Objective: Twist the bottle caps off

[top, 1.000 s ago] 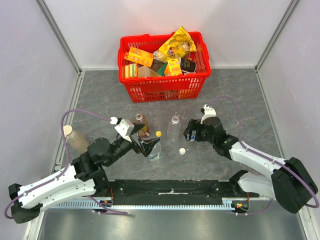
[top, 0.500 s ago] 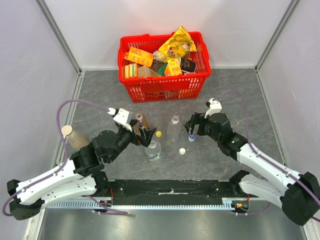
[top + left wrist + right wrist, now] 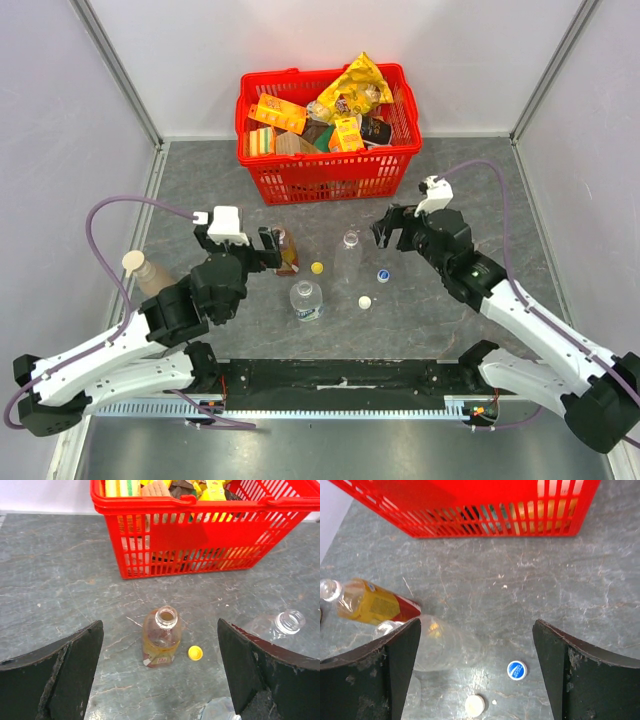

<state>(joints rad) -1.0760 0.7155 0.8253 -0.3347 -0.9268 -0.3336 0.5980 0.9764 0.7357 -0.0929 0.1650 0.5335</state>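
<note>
While all three bottle caps lie loose on the grey table, none sits on a bottle: the yellow cap is just left of the frame's centre in the top view, the blue cap just right of centre, and the white cap a little below and between them. They are apart from one another.

Just left of the yellow cap stands an amber bottle with a yellow and red label; the left wrist view shows it upright, mouth open, with the yellow cap beside its base at lower right. Between the yellow and blue caps is a clear bottle, its neck also bare. A second clear bottle with a label stands lower, below the yellow cap.

The left gripper hovers left of the amber bottle, fingers spread wide and holding nothing. The right gripper hangs at upper right of the blue cap, fingers likewise wide apart and empty; its wrist view has the blue and white caps on the table low between them.

At upper centre sits a red basket full of packaged goods. At far left a brownish bottle carries a beige cap
</note>
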